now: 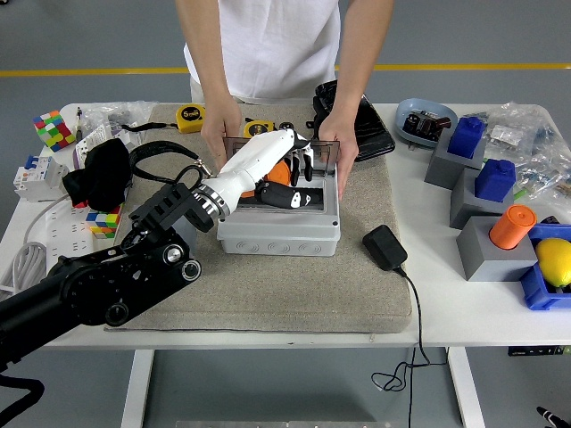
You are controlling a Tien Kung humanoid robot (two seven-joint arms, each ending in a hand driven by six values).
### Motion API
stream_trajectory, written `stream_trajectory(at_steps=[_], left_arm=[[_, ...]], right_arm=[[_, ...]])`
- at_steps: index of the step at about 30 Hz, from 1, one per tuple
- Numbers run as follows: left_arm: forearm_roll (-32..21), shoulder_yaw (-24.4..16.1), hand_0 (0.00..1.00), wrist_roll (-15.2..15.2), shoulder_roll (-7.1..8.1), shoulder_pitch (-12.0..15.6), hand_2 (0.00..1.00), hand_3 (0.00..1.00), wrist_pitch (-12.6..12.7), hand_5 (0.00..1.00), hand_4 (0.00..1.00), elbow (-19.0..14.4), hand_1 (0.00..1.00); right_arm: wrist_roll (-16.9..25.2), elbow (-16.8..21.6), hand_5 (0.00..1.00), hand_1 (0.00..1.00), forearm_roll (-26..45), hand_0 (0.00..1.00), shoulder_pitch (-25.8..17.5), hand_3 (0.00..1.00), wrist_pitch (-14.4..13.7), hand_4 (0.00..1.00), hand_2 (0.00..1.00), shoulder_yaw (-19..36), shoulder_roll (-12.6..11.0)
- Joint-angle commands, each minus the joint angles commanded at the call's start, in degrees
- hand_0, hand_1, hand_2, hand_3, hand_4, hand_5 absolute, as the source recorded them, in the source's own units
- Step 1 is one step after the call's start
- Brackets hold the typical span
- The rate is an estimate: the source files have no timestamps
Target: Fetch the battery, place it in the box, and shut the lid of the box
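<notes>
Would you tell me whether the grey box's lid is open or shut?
Open: the clear lid stands upright behind the grey plastic box, steadied by a person's hands.

Lighting: bright, even, from overhead. You get soft, short shadows under the grey box (278, 218) and black adapter (384, 247) at frame centre. Glare: mild sheen on the white table (482, 308), right side. Focus: sharp throughout; no visible edge distortion.
</notes>
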Motion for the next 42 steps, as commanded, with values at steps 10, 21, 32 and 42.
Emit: stream_trajectory(at_steps=[10, 21, 32, 42], left_arm=[[-2.5, 3.7, 0.013, -3.2, -3.29, -2.6, 0.163, 0.366, 3.9, 0.002, 0.998, 6.3, 0.040], [-2.6, 4.4, 0.113, -6.7, -4.94, -2.4, 0.231, 0.430, 7.8, 0.031, 0.998, 10.0, 0.155], [-1.5, 5.1, 0.184, -7.7, -5.49, -2.1, 0.294, 0.465, 9.3, 0.075, 0.998, 11.8, 0.296], [-2.5, 4.3, 0.462, -10.0, -5.36, -1.7, 0.514, 0.603, 9.7, 0.379, 0.998, 11.7, 0.555]], right_arm=[[0.1, 0.1, 0.442, 0.630, 0.1, 0.657, 0.0, 0.545, -0.1, 0.943, 0.631, -0.5, 0.1], [0.2, 0.4, 0.442, 0.630, -0.1, 0.657, 0.1, 0.545, -0.3, 0.942, 0.631, -0.6, 0.2], [0.2, 0.5, 0.441, 0.630, -0.1, 0.658, 0.0, 0.544, -0.4, 0.941, 0.630, -0.8, 0.2], [0.3, 0.5, 0.441, 0.630, -0.1, 0.657, -0.1, 0.545, -0.3, 0.941, 0.629, -0.7, 0.2]])
